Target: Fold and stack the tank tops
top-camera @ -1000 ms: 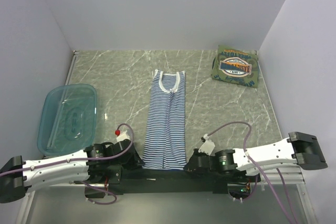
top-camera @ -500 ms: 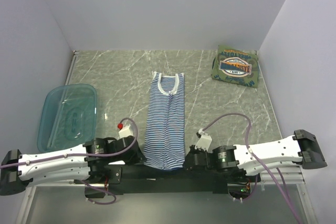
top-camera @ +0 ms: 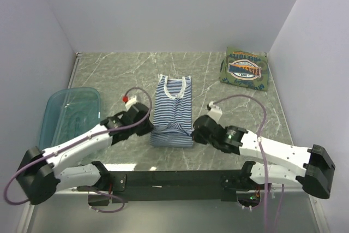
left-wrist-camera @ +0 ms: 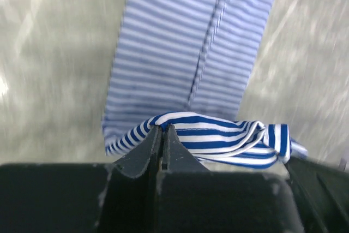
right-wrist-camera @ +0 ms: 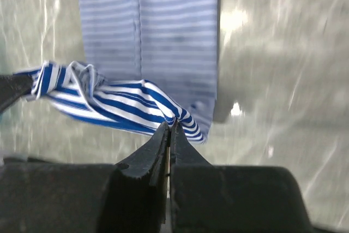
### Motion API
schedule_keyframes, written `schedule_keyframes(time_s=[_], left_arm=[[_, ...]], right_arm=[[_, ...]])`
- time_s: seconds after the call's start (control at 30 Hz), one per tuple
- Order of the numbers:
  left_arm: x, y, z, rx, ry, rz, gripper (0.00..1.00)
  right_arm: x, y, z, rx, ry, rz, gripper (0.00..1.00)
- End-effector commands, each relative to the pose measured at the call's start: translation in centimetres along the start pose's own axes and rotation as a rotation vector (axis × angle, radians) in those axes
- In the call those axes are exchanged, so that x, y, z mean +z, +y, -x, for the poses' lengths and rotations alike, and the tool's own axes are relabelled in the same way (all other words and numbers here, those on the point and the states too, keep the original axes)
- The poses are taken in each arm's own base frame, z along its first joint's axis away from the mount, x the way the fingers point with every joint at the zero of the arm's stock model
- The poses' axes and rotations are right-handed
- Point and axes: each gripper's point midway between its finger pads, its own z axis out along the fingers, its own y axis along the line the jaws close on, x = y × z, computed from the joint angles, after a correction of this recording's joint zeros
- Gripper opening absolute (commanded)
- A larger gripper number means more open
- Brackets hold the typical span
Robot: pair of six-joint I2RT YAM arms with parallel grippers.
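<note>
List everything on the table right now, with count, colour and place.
striped top: one, navy and white, table centre, near hem lifted and doubled back over the body.
olive top: one, olive green with oval print, folded, far right corner.
tub: one, translucent teal, left edge.
table: one, grey marble.
left gripper: one, black, shut on the hem's left corner.
right gripper: one, black, shut on the hem's right corner.

A grey marble-patterned table [top-camera: 109,75] is seen. At its middle a navy-and-white striped cloth tank top [top-camera: 173,107] is laid, at the far right corner a folded olive-green printed top [top-camera: 245,69], and at the left edge a translucent teal plastic tub [top-camera: 68,121].
</note>
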Motion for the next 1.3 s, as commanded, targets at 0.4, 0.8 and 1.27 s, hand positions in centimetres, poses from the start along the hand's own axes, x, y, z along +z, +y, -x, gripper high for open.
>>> schedule_keyframes(time_s=[0.4, 0.8, 1.27], left_arm=[[12.7, -5.0, 14.2, 0.095, -0.066, -0.033, 0.4], [6.3, -3.1, 12.7, 0.017, -0.12, -0.062, 0.52], [6.4, 1.2, 2.4, 0.079, 0.02, -0.043, 0.52]], right_arm=[[10.1, 2.9, 14.1, -0.129, -0.041, -0.01, 0.34], [6.9, -0.6, 12.3, -0.1, -0.054, -0.109, 0.52], [8.4, -0.4, 3.3, -0.126, 0.06, -0.057, 0.53]])
